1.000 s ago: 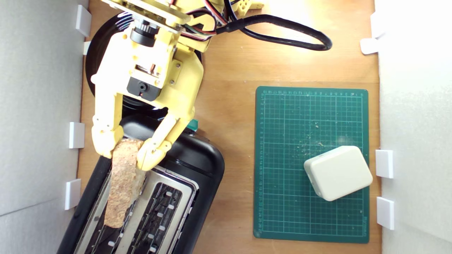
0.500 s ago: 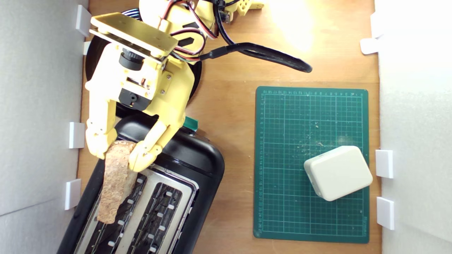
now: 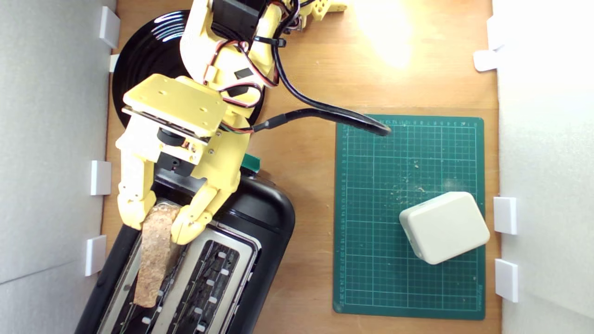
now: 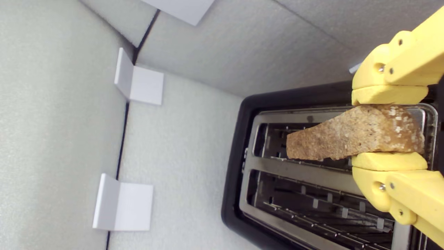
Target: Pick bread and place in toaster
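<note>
Bread (image 3: 154, 257), one slice, pinched by gripper (image 3: 158, 222) (yellow); one two-slot toaster (image 3: 260, 218) beneath

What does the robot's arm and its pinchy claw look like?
The arm is bright yellow plastic with black motor blocks, thin red, white and black wires, and one thick black cable. Its gripper has two chunky, jointed yellow fingers fastened with small silver screws.

**Count of things on the desk**

There was one slice of bread (image 3: 155, 253), one toaster (image 3: 260, 218) with two slots and one green lever knob (image 3: 252, 162), one black plate (image 3: 148, 55), one green cutting mat (image 3: 371, 278), and one white block (image 3: 444, 227). One yellow gripper (image 3: 155, 226) was in view. Eight white clips (image 3: 100, 177) showed along the side walls in the exterior view: four at its left, four at its right.
</note>
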